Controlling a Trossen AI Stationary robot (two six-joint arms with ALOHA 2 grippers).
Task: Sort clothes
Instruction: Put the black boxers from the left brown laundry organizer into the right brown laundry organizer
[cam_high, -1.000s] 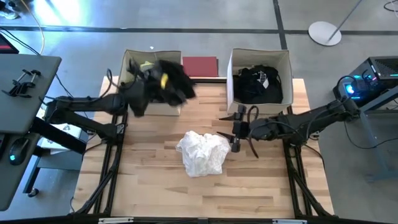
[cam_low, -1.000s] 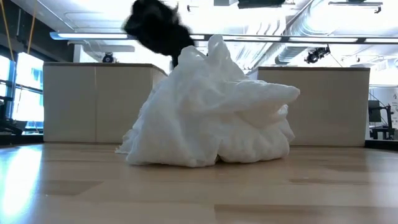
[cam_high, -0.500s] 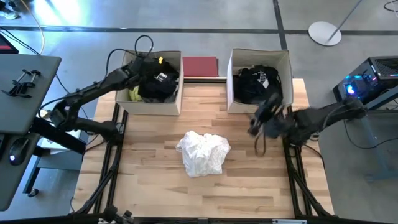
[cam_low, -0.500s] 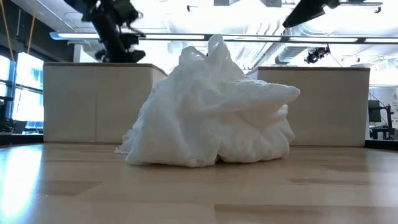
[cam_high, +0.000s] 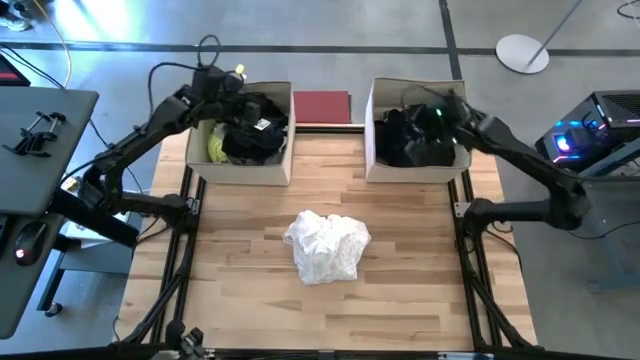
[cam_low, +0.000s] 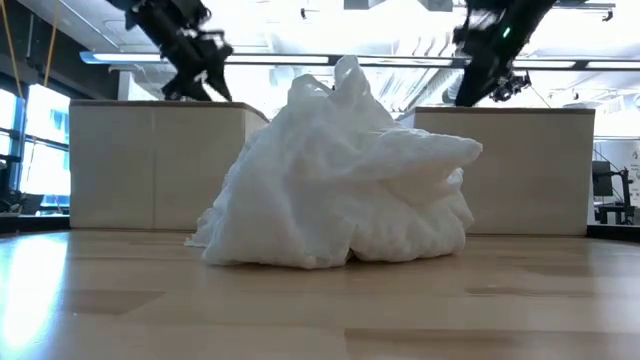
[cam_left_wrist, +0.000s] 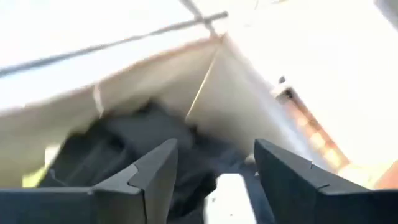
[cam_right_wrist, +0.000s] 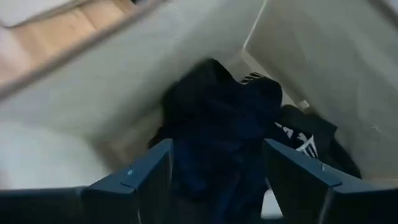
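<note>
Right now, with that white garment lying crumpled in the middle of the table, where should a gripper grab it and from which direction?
Probably from straight above, pinching the tall fold that peaks at the top of the white garment. It lies in a loose mound with bare table around it, so nothing blocks a descent. Its low edges lie flat on the wood, harder to get fingers under.

— Where do the cameras sit?
— One hangs overhead, looking straight down on the whole table (cam_high: 400, 300); one sits at tabletop height, close to the white garment (cam_low: 340, 180), facing the two boxes behind it.
— And the wrist ones?
— Each looks past its own fingers down into a box, close in: left box (cam_left_wrist: 236, 93), right box (cam_right_wrist: 124, 68). Every view shares those boxes
</note>
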